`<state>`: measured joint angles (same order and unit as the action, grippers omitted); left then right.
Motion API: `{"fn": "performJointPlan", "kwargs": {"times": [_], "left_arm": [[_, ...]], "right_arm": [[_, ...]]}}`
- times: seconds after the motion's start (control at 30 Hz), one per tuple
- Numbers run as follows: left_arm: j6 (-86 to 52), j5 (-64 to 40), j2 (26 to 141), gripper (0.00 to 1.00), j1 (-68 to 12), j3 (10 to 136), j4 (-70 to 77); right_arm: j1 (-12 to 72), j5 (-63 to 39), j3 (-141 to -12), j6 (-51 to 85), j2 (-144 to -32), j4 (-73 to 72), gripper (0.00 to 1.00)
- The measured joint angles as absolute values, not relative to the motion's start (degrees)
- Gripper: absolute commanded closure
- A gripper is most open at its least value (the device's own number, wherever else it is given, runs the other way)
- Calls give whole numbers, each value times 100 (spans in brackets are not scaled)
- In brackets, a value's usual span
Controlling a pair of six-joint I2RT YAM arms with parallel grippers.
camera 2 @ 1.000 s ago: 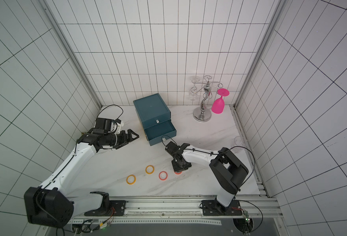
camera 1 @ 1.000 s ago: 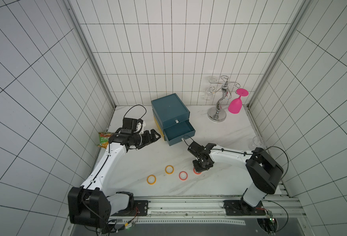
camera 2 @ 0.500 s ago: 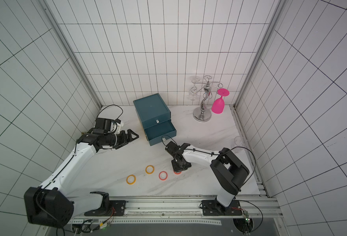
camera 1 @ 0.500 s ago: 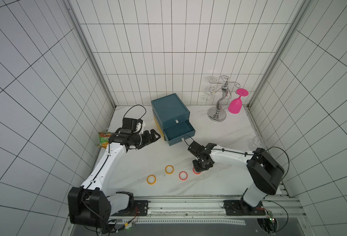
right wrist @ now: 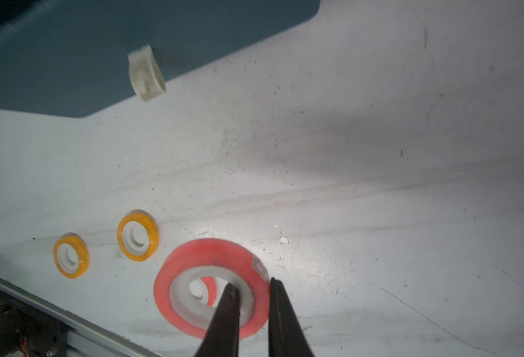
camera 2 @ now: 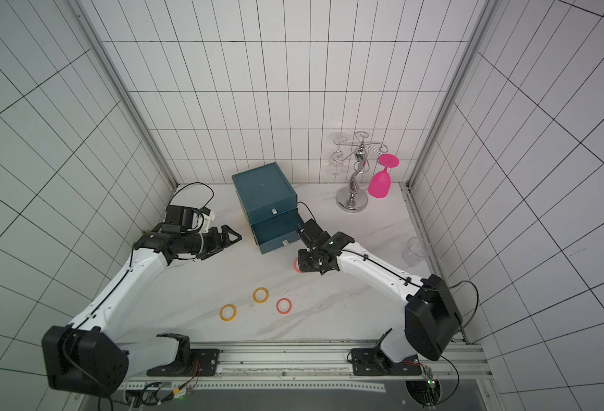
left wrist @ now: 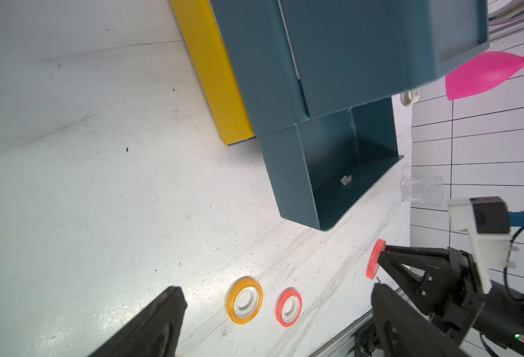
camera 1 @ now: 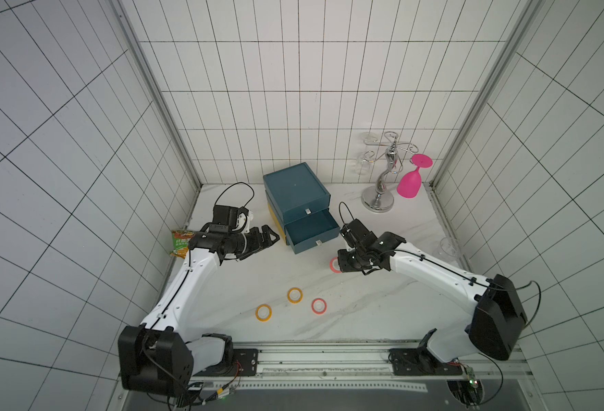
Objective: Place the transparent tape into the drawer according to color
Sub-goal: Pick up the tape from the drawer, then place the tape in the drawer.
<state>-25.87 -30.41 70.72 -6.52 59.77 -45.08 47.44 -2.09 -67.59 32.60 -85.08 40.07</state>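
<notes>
Nearest the rail, two yellow rolls [camera 1: 263, 312] and a red roll [camera 1: 318, 306] lay flat on the table [camera 1: 222, 284]. Beyond them, the right gripper [right wrist: 253, 286] pinched a second red roll [right wrist: 211, 256] by its rim, one finger through the centre, above the table. Farther back, the left gripper [camera 1: 270, 239] hung wide open beside the open lower drawer [camera 1: 311, 229].

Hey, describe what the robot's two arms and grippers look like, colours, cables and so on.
The left arm and right arm have white links, bulky black joint housings and a thin black cable clipped alongside. The left gripper and right gripper are black, with tapering triangular jaws. A looped black cable rises at each wrist.
</notes>
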Motion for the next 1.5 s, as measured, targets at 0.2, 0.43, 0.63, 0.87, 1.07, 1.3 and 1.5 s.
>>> {"fn": "performJointPlan", "kwargs": {"times": [0.2,0.43,0.63,0.87,1.07,1.3,1.5], "left_arm": [[-2587,-3059,7072,2,-652,5977,-4506],[-2587,-3061,7072,2,-626,5977,-4506],[-2585,-3061,7072,2,-615,5977,-4508],[-2543,-3059,7072,2,-582,5977,-4530],[-2526,-3057,7074,2,-578,5977,-4528],[-2502,-3057,7074,2,-578,5977,-4560],[-2502,-3052,7078,2,-578,5977,-4615]], "right_arm": [[4370,-226,-7679,3173,-8709,3962,100],[4121,-202,-8705,2974,-9452,3778,100],[4005,-180,-9172,2888,-10112,3669,100],[3968,-189,-9470,2818,-10481,3621,88],[3970,-239,-9504,2775,-10604,3601,67],[3970,-268,-9504,2764,-10624,3603,61],[3970,-484,-9402,2744,-10447,3629,54]]}}
